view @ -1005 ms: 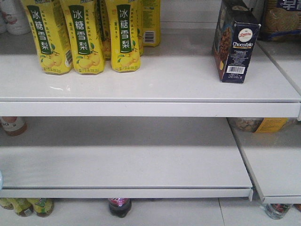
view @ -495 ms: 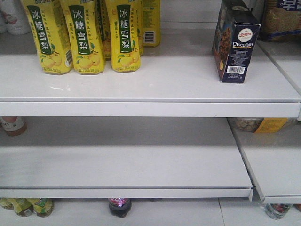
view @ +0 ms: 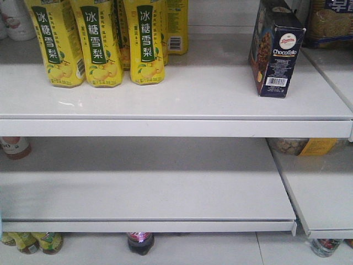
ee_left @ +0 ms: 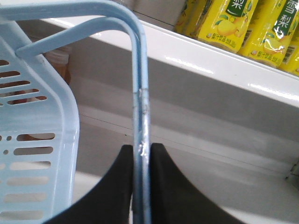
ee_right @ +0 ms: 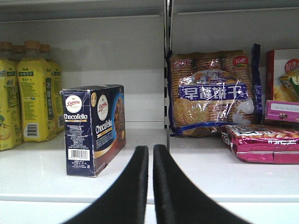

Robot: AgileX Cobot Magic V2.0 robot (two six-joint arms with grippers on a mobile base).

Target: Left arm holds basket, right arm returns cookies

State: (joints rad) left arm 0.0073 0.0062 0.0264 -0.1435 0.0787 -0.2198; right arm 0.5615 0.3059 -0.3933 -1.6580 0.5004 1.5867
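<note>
On my left, the left gripper (ee_left: 141, 161) is pinching the basket (ee_left: 37, 140) handle. Chocofello cookies (ee_right: 93, 128) stand on the shelf (ee_right: 42, 175); right gripper (ee_right: 150, 161) is empty, nearly closed. My worry: that thin handle slipping free.

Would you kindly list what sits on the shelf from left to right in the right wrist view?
Yellow drink bottles → cookies box → clear bag of round biscuits → pink snack pack. The right gripper points between the cookies and the biscuits.
</note>
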